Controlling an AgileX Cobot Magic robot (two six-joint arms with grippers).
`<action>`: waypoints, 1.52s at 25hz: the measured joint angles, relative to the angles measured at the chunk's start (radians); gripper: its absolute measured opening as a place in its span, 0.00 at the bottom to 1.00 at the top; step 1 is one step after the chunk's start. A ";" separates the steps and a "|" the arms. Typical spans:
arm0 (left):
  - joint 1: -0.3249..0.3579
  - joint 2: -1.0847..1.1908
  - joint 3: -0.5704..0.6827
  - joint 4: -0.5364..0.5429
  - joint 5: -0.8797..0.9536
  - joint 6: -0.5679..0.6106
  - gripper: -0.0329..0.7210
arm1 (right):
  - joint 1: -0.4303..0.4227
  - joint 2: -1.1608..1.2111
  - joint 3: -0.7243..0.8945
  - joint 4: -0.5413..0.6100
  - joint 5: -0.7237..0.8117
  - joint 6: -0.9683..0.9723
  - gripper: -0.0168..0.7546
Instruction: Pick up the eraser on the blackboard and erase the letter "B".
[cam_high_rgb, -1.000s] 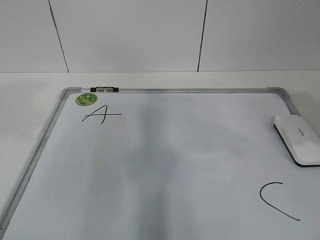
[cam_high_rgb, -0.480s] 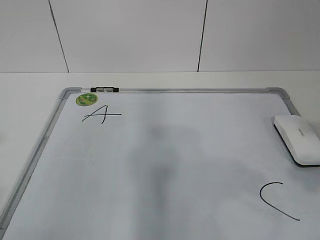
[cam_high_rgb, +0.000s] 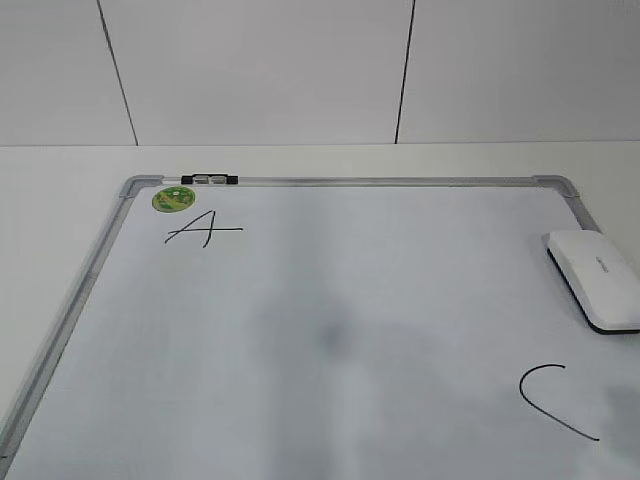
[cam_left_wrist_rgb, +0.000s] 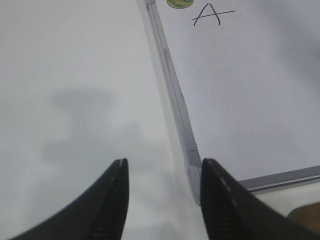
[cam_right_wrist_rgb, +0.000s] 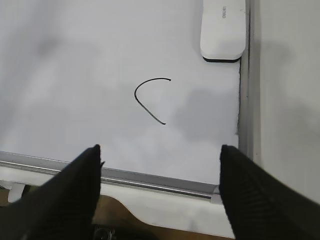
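The white eraser (cam_high_rgb: 594, 278) lies on the blackboard (cam_high_rgb: 330, 420) by its right frame, and shows at the top of the right wrist view (cam_right_wrist_rgb: 223, 29). No letter "B" shows in any view; only a grey smudge (cam_high_rgb: 330, 335) marks the board's middle. My right gripper (cam_right_wrist_rgb: 159, 152) is open and empty over the board's near edge, well short of the eraser. My left gripper (cam_left_wrist_rgb: 162, 167) is open and empty above the table, just left of the board's near left corner (cam_left_wrist_rgb: 194, 172). Neither gripper shows in the exterior view.
A black "A" (cam_high_rgb: 203, 229) and a round green sticker (cam_high_rgb: 172, 198) sit at the board's far left. A black "C" (cam_high_rgb: 555, 400) sits near the front right, below the eraser. A white wall stands behind the table.
The dark shadow on the board's middle has faded and shrunk. The eraser and the letters have not moved.
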 joint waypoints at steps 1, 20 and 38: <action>0.000 -0.015 0.017 0.000 -0.005 0.000 0.51 | 0.000 -0.037 0.011 0.002 0.000 0.000 0.78; 0.000 -0.082 0.044 0.010 -0.042 0.002 0.44 | 0.000 -0.227 0.052 -0.078 -0.006 -0.007 0.78; 0.048 -0.088 0.047 0.002 -0.043 0.002 0.40 | 0.000 -0.227 0.067 -0.094 -0.030 -0.009 0.78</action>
